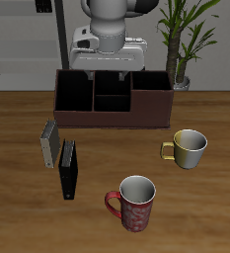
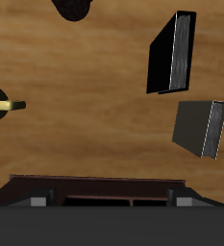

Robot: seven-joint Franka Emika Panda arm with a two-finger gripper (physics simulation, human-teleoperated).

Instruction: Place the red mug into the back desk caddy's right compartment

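Observation:
The red mug (image 1: 136, 204) stands upright near the table's front edge, speckled, with its handle turned sideways; in the wrist view only its dark edge (image 2: 73, 8) shows. The back desk caddy (image 1: 112, 111) is a long dark reddish-brown box at the rear of the table, and its rim (image 2: 94, 181) also shows in the wrist view. Its right compartment (image 1: 151, 85) is the wide undivided end section. My gripper (image 1: 107, 71) hangs open above the caddy's middle sections, far from the mug, with nothing between its fingers (image 2: 35, 200).
A metallic mug (image 1: 189, 148) with a yellow handle (image 2: 3, 104) stands between the caddy and the red mug. Two books stand in front of the caddy's other end, a grey one (image 1: 49, 144) (image 2: 202, 127) and a black one (image 1: 67, 170) (image 2: 171, 53). A potted plant (image 1: 184, 40) sits behind the caddy.

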